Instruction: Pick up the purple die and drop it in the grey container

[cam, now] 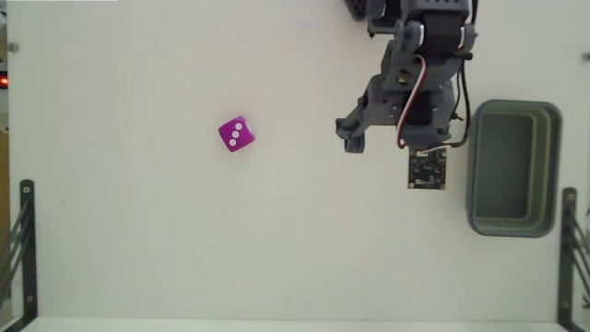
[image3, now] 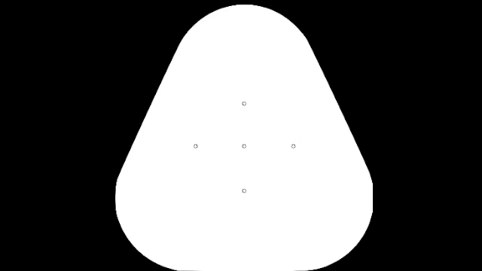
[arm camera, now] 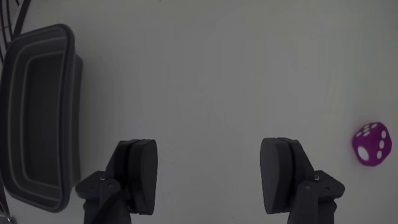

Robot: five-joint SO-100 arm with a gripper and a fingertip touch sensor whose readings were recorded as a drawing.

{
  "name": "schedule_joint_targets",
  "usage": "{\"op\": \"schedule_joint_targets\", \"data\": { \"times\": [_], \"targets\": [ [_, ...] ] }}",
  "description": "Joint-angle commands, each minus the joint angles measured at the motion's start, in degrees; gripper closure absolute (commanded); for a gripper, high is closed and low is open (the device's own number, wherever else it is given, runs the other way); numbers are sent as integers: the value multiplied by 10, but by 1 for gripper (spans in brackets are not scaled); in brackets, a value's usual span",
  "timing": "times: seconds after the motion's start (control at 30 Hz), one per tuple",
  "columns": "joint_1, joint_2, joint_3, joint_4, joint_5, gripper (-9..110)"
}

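Gripper (arm camera: 211, 183) spread wide, empty; purple die (arm camera: 372, 144) lies well off to its right in wrist view, untouched.

- In the fixed view the arm (cam: 419, 55) is cut off by the top edge.
- In the wrist view the grey container (arm camera: 37, 118) runs off the left edge.
- There the pincer (arm camera: 208, 177) base is cropped at the bottom.

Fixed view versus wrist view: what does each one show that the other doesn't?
Only the fixed view shows the arm's body, the small black circuit board on it, and black frames at the table's sides. Only the wrist view shows the gripper open, nothing between its fingers. Both show the purple die lying free on the table and the empty grey container.
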Motion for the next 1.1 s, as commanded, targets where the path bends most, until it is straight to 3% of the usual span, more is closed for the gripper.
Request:
{"op": "schedule_joint_targets", "data": {
  "times": [0.0, 1.07],
  "targets": [
    [4, 19, 3, 1, 3, -9],
    [15, 19, 3, 1, 3, -9]
  ]
}}
